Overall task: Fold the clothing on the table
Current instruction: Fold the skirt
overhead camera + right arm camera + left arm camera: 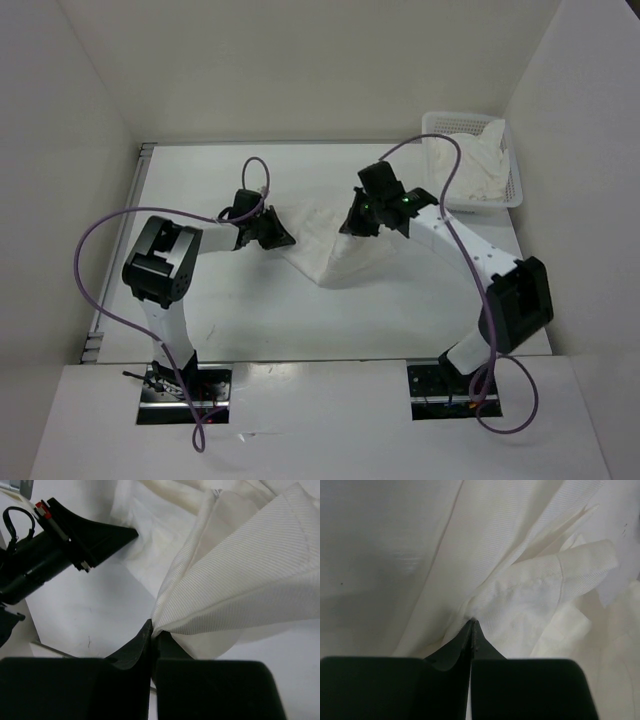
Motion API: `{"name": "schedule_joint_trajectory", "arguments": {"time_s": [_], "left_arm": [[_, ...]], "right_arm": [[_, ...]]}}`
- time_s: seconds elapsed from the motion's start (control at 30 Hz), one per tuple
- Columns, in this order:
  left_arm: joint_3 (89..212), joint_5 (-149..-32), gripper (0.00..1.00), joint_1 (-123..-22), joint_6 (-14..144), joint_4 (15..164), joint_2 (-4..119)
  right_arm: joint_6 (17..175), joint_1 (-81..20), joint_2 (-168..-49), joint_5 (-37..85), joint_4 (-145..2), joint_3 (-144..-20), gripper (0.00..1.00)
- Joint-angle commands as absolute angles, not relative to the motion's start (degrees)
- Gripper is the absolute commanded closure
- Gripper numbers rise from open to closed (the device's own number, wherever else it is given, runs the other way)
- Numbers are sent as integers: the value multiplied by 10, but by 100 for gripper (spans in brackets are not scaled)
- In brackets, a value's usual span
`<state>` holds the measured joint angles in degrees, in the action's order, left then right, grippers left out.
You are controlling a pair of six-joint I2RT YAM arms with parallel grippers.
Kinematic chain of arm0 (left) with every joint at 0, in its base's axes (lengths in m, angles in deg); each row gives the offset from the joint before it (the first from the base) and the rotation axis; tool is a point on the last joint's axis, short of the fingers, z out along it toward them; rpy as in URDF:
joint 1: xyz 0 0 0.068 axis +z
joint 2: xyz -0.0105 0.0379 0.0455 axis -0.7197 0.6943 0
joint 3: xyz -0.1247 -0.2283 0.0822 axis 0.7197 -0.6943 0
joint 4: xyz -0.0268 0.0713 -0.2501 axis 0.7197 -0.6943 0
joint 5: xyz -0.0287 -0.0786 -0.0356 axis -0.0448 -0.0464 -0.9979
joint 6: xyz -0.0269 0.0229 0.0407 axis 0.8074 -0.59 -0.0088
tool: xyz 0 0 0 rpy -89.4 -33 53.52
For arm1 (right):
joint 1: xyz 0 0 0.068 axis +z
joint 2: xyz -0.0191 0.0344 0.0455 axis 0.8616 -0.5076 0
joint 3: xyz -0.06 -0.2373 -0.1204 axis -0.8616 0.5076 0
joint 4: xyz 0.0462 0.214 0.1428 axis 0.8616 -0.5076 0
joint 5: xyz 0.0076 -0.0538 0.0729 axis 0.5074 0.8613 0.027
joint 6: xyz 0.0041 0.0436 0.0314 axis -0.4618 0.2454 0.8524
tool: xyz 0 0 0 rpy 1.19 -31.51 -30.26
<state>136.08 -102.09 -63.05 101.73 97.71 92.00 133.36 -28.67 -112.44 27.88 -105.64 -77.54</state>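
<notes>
The two arm bases sit at the near edge of the worktop (300, 325), and the strip just beyond them is bare from side to side. Farther in, about the middle of the worktop, is the clothing (328, 256). It is a rumpled white garment drawn into a rough wedge, its low point toward the near edge and its upper parts taken up by the hands.

The left hand (281, 233) is clamped on a pinch of fabric at the garment's left side. Its wrist view shows the tips together on a seamed fold. The right hand (353, 222) is likewise closed on an edge at the right side, with cloth fanning out from its tips. The two hands are near each other, the garment between them.

The folding looks barely begun. No flat, squared panel shows, and the fabric is creased and partly raised. I cannot tell whether one layer already lies over another. Spreading, folding and smoothing all seem left to do.

There is bare worktop left of the garment out to the left edge, and more beyond it toward the far edge. The far right corner is taken by a white mesh basket (450, 120) holding a bunched cloth (470, 165), near the right arm. White walls (300, 70) close in the left, far and right edges, so a sweep toward the far right corner likely has the least room.
</notes>
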Motion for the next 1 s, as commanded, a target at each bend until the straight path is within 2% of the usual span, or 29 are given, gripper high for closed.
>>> {"name": "schedule_joint_trajectory", "arguments": {"time_s": [0.0,0.3,0.67,0.7,0.73,0.87,0.9,0.97], "left_arm": [[1344,-1012,100,-633,1011,950,907],[1327,-1012,100,-633,1011,955,902],[1327,-1012,100,-633,1011,955,892],[1327,-1012,100,-633,1011,955,892],[1327,-1012,100,-633,1011,955,892],[1327,-1012,100,-633,1011,950,881],[1327,-1012,100,-633,1011,950,881],[1327,-1007,100,-633,1011,944,876]], "right_arm": [[1295,-259,-1191,273,-1036,-846,99],[1275,-230,-1373,242,-1036,-1032,99],[1291,-210,-1460,161,-961,-1061,99],[1291,-210,-1473,146,-946,-1061,91],[1291,-210,-1479,145,-946,-1061,79],[1276,-210,-1465,136,-882,-1050,53],[1276,-210,-1454,153,-861,-1045,42],[1255,-210,-1425,177,-861,-1052,37]]}}
